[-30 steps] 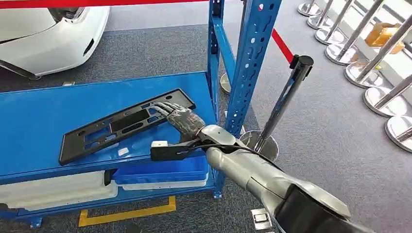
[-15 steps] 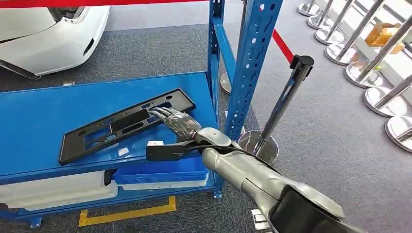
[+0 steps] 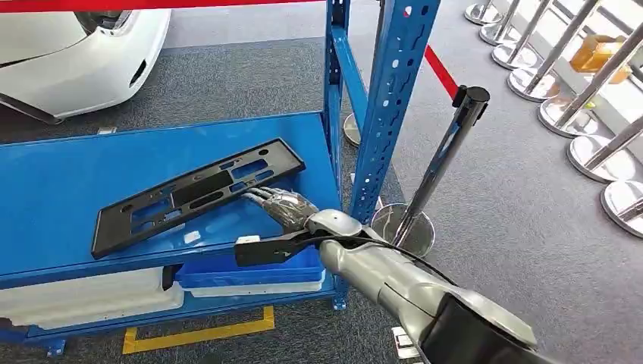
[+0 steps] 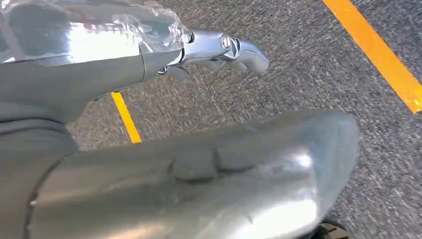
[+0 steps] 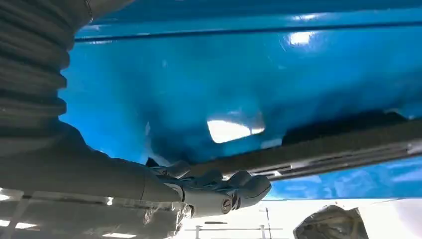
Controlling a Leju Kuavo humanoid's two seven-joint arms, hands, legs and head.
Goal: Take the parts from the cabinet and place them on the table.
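In the head view, the black plate (image 3: pixel 199 191) is lying flat on the blue shelf (image 3: pixel 68 182); the right hand (image 3: pixel 284 203) is being held at its near edge, clasping nothing, fingers loosely extended. A shallow hold would risk a slip.

In the right wrist view, the fingers (image 5: pixel 219 181) are being curled beside the plate's edge.

In the left wrist view, the left hand (image 4: pixel 219 50) is hanging over carpet, holding nothing; its spread cannot be told.

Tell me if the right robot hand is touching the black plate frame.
Cannot tell: in the head view, the right robot hand reaches the black plate frame's near edge, but neither contact nor gap shows plainly.
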